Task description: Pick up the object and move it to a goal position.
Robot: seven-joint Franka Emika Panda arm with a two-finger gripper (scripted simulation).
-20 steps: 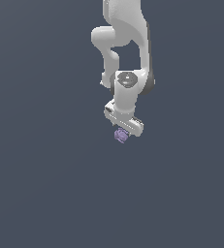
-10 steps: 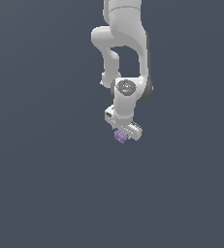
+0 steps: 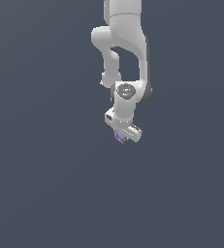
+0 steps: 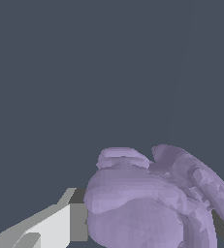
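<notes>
My gripper (image 3: 121, 137) is clamped on the lavender object (image 3: 119, 136), which sits tucked between my fingers (image 4: 50, 227); I judge it best to hold firm, move smoothly, avoid jerks; no goal marker is visible.

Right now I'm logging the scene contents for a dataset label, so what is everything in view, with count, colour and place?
object: one, light purple, lumpy; sits between the fingers directly under the gripper, mostly hidden in the exterior view.
surface: one, plain dark grey-blue, fills the background of both views.
arm: one, white, comes in from the top of the exterior view.
gripper: one, white, at the arm's lower end; a grey-padded finger lies against the object.
</notes>
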